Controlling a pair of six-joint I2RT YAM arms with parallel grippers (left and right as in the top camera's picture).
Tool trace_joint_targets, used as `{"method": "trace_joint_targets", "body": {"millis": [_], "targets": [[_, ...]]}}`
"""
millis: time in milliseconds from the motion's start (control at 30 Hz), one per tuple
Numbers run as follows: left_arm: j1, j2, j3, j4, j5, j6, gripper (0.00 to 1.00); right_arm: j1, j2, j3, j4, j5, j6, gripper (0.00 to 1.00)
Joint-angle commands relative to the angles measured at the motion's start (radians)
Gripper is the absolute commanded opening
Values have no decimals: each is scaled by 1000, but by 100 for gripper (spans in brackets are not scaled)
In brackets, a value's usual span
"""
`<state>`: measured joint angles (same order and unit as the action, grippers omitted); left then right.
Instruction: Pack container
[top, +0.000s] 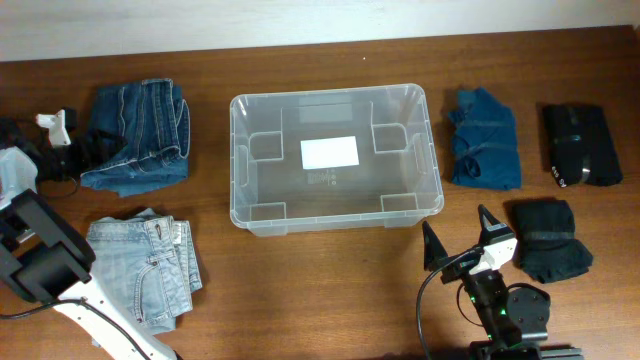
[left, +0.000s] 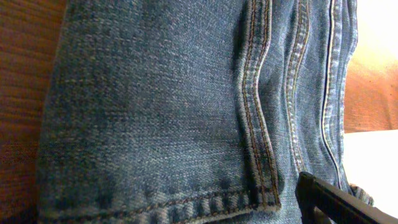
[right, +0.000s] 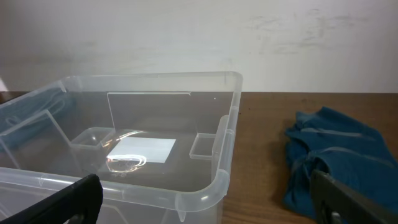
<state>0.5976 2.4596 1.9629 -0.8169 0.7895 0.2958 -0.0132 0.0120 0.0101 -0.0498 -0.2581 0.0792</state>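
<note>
The container (top: 236, 160) sits empty and upright in the middle of the wooden table (top: 330, 290), long side running left to right. A white label (top: 329, 152) lies flat on its base. It looks blank, and the faint moulded marks just beside it are too small to read.

To the left of the container lies a folded pair of dark blue jeans (top: 135, 135), and nearer the camera on that side a lighter, faded pair (top: 140, 265). Just beside the container's right wall is a crumpled teal-blue garment (top: 485, 140). Farther right lies a black folded garment (top: 580, 145) with a small white mark that cannot be read. Nearer the front on that side is another dark folded piece (top: 548, 240).

The left gripper (top: 90, 148) is at the dark jeans, well apart from the container. Its wrist view is filled with denim and stitched seams, with one finger (left: 342, 202) at the frame's edge; the jaws stand spread wide with denim between them, not yet gripped.

The right gripper (top: 456, 225) is near the container's front right corner, between it and the dark folded piece. Its fingers (right: 68, 202) are wide apart and hold nothing.
</note>
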Motion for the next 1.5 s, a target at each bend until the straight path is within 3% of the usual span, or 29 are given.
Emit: {"method": "trace_joint_targets", "body": {"millis": [0, 300, 333, 467, 500, 600, 767, 1033, 1467], "targets": [[-2, 52, 3, 2, -11, 12, 99, 6, -9, -5, -6, 8, 3, 98], [2, 53, 2, -11, -12, 13, 99, 6, -9, -5, -6, 8, 3, 98], [3, 53, 2, -11, -12, 13, 96, 6, -9, -5, -7, 8, 3, 98], [4, 53, 3, -10, -11, 12, 50, 6, -9, -5, -6, 8, 3, 98], [4, 53, 3, -10, -11, 12, 44, 6, -9, -5, -6, 8, 3, 98], [14, 52, 4, -9, 9, 4, 40, 6, -9, -5, -7, 8, 3, 98], [44, 51, 50, -10, 152, -34, 20, 6, -9, -5, -7, 8, 3, 98], [73, 44, 254, -85, 417, -68, 15, 6, -9, -5, -7, 8, 3, 98], [-14, -98, 863, -508, 423, -121, 13, 6, -9, -5, -7, 8, 3, 98]]}}
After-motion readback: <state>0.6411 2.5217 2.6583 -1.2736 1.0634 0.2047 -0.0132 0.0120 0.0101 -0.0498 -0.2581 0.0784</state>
